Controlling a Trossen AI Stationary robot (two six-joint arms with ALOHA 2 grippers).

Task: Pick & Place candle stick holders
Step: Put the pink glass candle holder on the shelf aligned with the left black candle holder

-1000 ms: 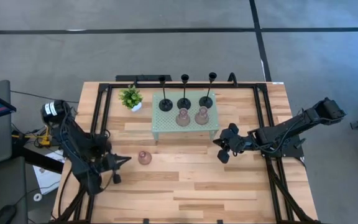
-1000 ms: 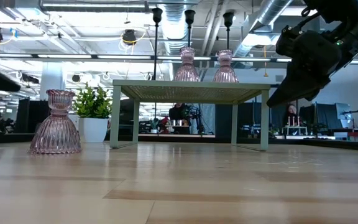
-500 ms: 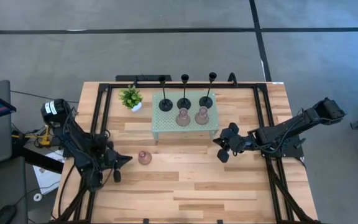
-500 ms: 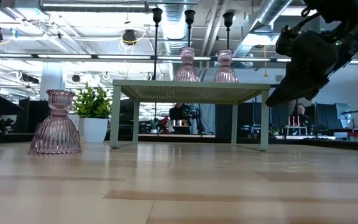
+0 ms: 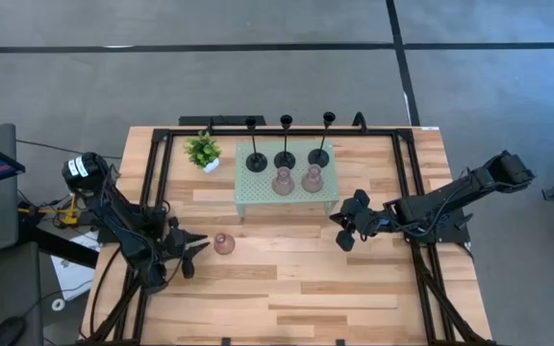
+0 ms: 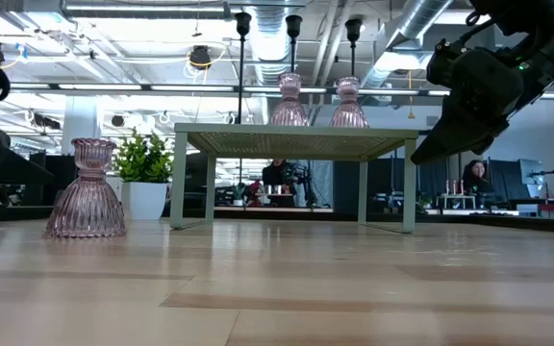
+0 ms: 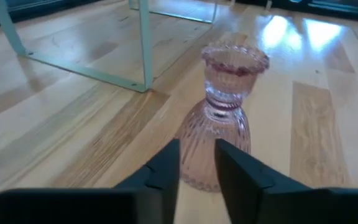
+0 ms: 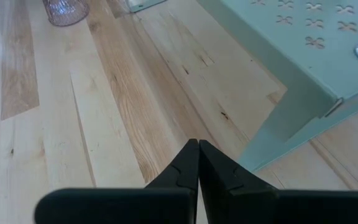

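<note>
One pink glass holder (image 5: 223,243) stands upright on its wide base on the bare table; it also shows in the low view (image 6: 86,191). My left gripper (image 5: 194,252) is slightly open a little above the table, just left of the holder. In the left wrist view the holder (image 7: 224,126) stands just beyond the fingertips, untouched. Two pink holders (image 5: 283,183) (image 5: 313,179) and three black stemmed holders (image 5: 256,160) (image 5: 285,158) (image 5: 318,155) stand on the mint-green stand (image 5: 254,200). My right gripper (image 5: 342,234) is shut and empty, hovering off the stand's right near corner.
A small green potted plant (image 5: 203,152) stands at the stand's far left. The stand's legs (image 6: 177,180) rest on the table. Bare wood lies along the near half of the table (image 5: 296,298). People show in the room behind, in the low view.
My left gripper has lowered and begun to open beside the pink holder on the table. The holder has stayed where it was.
</note>
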